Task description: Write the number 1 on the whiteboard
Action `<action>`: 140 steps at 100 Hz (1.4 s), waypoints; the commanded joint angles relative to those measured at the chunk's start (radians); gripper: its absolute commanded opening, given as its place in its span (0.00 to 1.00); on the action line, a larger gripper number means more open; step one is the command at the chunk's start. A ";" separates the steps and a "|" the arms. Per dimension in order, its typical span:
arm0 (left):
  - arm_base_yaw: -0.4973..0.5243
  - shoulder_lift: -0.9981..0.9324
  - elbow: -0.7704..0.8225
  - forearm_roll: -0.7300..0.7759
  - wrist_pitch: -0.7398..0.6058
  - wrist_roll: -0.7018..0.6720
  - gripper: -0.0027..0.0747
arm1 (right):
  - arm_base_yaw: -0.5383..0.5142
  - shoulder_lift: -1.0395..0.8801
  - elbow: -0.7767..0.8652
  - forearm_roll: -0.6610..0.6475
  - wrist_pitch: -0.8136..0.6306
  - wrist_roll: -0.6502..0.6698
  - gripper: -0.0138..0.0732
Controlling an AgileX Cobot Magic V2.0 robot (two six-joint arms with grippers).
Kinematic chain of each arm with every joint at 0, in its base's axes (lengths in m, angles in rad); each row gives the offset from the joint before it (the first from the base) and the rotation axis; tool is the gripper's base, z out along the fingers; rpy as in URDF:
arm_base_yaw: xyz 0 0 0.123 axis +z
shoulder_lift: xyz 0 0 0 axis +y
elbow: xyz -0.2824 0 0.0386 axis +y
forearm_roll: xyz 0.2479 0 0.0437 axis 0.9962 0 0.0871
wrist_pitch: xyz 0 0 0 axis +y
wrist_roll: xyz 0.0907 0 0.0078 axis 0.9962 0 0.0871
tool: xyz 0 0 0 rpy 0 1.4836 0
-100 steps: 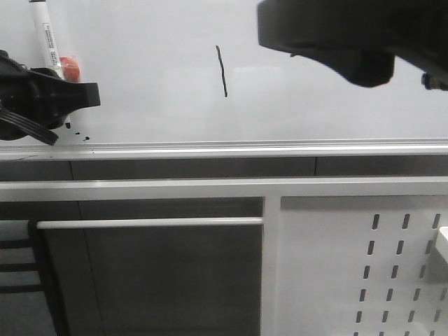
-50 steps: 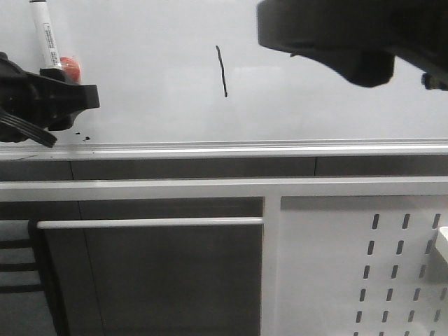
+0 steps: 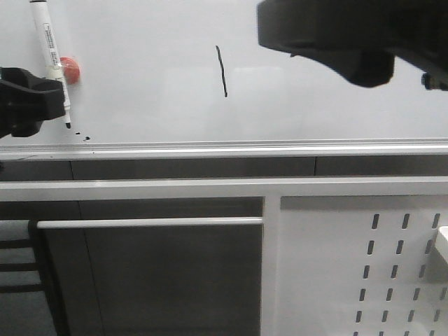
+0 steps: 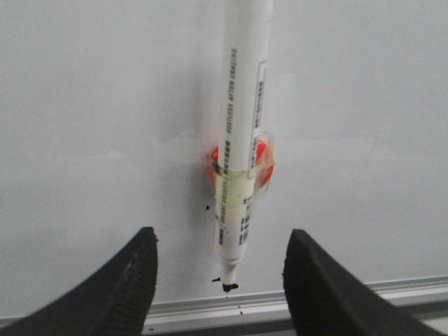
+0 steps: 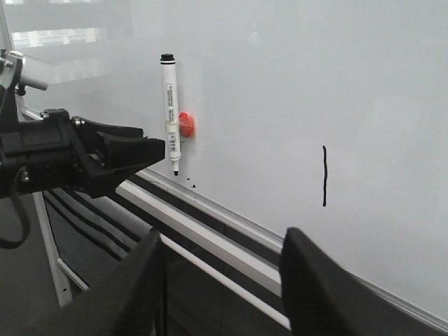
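Starting at your left in the front view, the left gripper [image 3: 42, 98] sits at the frame's edge, low against the whiteboard [image 3: 140, 42]. From its wrist camera you can see both fingers [image 4: 115, 294] spread wide with nothing between them — the marker [image 4: 241, 126] hangs in the gap but touches neither pad. That marker is white-barrelled, upright with its black tip pointing down, fixed to the board by a small red magnet [image 4: 262, 162] behind the barrel. A few tiny black specks [image 3: 82, 136] dot the board just below the tip, close above the silver rail [image 3: 224, 148].

Moving right, the number 1 [image 3: 222, 71] stands near the middle of the board — a thin black stroke, nearly vertical with a slight slant, well apart from the marker.

Further right, the right arm fills the upper corner as a dark blurred mass. Through its wrist view the right gripper [image 5: 220, 287] shows its two fingers [image 5: 122, 297] held apart, empty, away from the board's surface.

Below the rail, at lower right, you have a white panel with slot holes [image 3: 392, 259].
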 commanded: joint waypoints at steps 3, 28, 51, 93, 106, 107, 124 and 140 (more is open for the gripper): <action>-0.023 -0.068 0.031 0.009 -0.097 -0.012 0.52 | 0.000 -0.020 -0.025 -0.028 -0.062 -0.005 0.55; -0.066 -0.188 0.186 0.009 -0.203 -0.012 0.41 | 0.000 -0.064 -0.025 -0.028 -0.009 -0.005 0.55; -0.066 -0.269 0.296 0.068 -0.242 -0.012 0.11 | 0.000 -0.145 0.003 0.002 0.069 -0.008 0.54; -0.066 -0.285 0.349 0.214 -0.255 -0.142 0.01 | 0.000 -0.405 0.021 0.105 0.295 -0.172 0.08; -0.066 -0.285 0.349 0.210 -0.255 -0.142 0.01 | 0.000 -0.497 0.021 0.188 0.284 -0.306 0.08; -0.066 -0.285 0.349 0.210 -0.255 -0.140 0.01 | 0.000 -0.502 0.021 0.196 0.283 -0.319 0.08; -0.066 -0.285 0.349 0.133 -0.255 -0.101 0.01 | 0.000 -0.604 0.021 0.511 0.187 -0.683 0.08; -0.064 -0.285 0.349 0.079 -0.255 -0.049 0.01 | 0.000 -0.693 0.021 0.702 0.069 -0.979 0.08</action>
